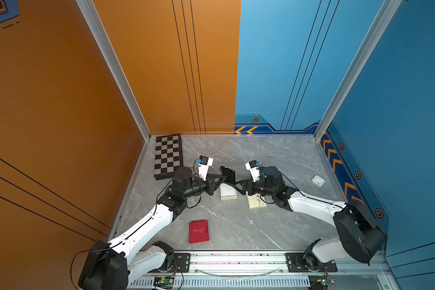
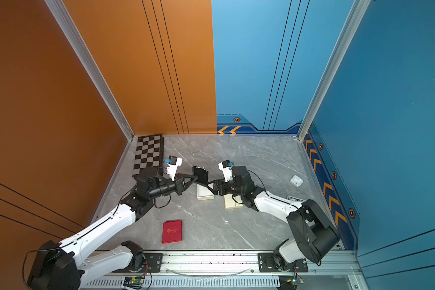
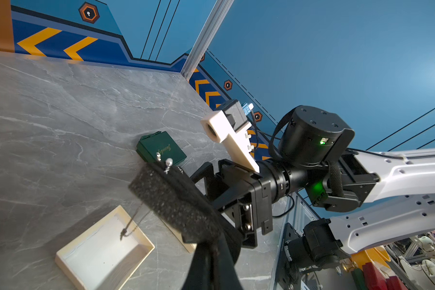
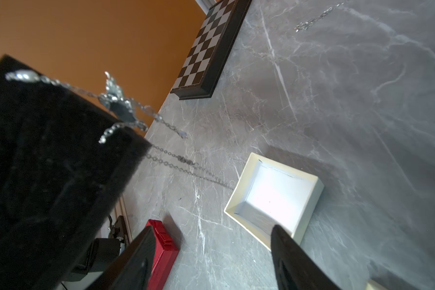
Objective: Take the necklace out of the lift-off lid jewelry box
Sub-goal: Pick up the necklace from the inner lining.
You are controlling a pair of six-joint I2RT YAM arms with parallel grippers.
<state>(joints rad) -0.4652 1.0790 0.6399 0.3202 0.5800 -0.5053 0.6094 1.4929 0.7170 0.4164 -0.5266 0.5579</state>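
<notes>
- Nearest the rail lies the red box [image 1: 199, 231], shut and well apart from the work
- Next come the cream box base [image 4: 310, 213], open and bare inside, and its lid [image 1: 258, 203], lying on the table just beside it under the right arm
- The left gripper [image 1: 223, 178] is clamped on one edge of the black foam insert [image 3: 176, 200] and holds it tilted above the base
- The necklace [image 4: 116, 100] is out of the base but not free: pendant and pearl bead sit on the insert face, and the chain loop [image 3: 133, 223] hangs off the edge toward the base. I cannot tell whether the loop touches it
- The right gripper [image 4: 212, 226] has its jaws apart with nothing between them, just beside the insert
- Handling, as I judge it: the chain is light, limp, thin and slippery, and likely to snag in the foam slits. I would pinch the hanging loop close under the insert edge, or the pendant body, and draw along the slits, not across. A sharp pull could snap a link or tear the foam
- Farther back are a loose chain [image 1: 214, 151] on the table, an earbud case [image 1: 317, 180] and the chessboard [image 1: 168, 157], none in the way
</notes>
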